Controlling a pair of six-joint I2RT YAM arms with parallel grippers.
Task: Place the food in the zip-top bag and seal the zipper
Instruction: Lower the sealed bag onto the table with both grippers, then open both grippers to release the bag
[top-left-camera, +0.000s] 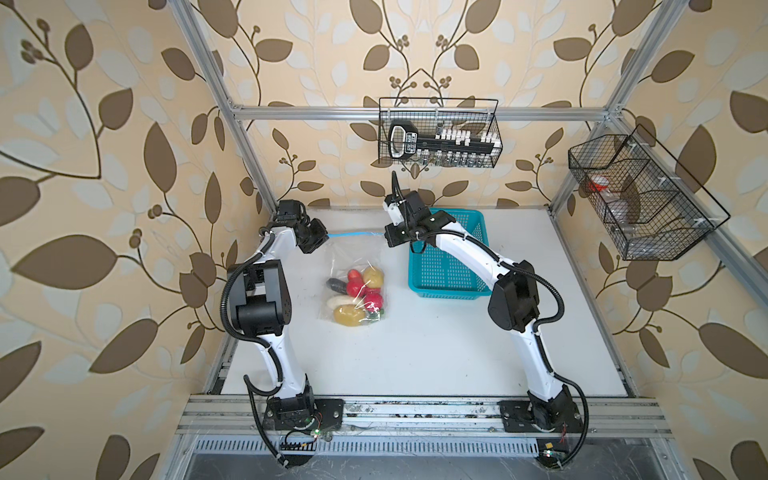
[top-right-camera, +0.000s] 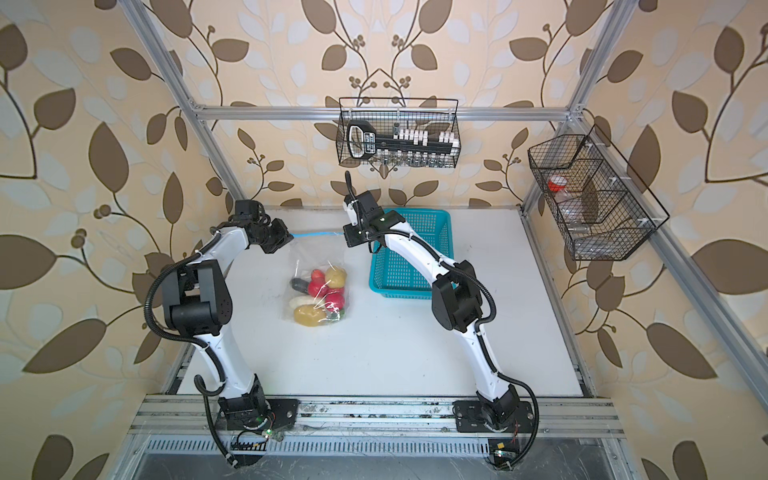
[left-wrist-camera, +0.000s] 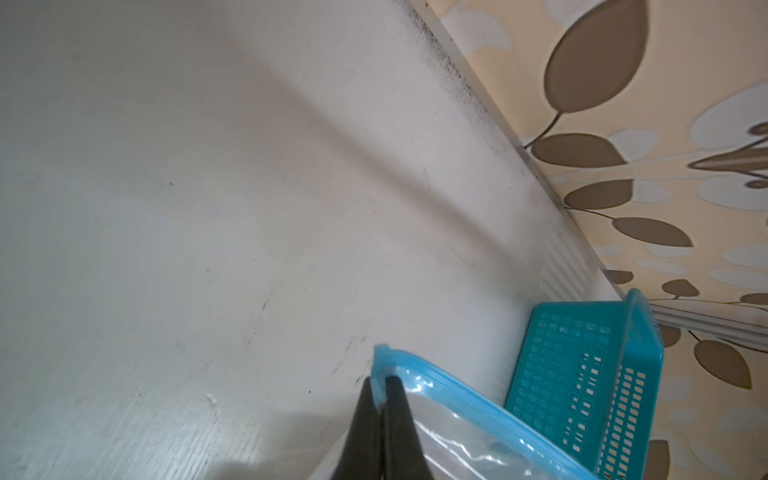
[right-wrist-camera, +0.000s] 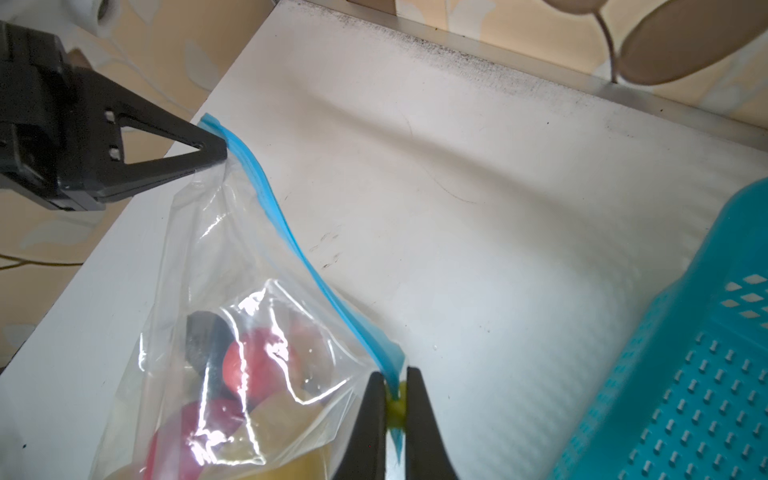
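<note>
Evidently the loading is done: all the food (top-left-camera: 357, 297) shows through the clear zip-top bag (top-left-camera: 353, 257), bunched at its bottom, below the span between the two hands and resting on the bench (top-left-camera: 457, 353). No produce lies loose, and the turquoise basket (top-left-camera: 449, 257) just beyond the right hand looks empty as far as it shows.

What is left is the seal. The left hand (right-wrist-camera: 224, 154) is clenched on one end of the blue zipper (right-wrist-camera: 286, 224). The right hand (right-wrist-camera: 395, 374) pinches the yellow slider tab (right-wrist-camera: 397, 405) at the opposite end, so the strip runs stretched from one hand to the other. Its two layers appear pressed together along that run, which suggests the closing is at or near its finish, though I cannot tell whether the track is locked all the way.
</note>
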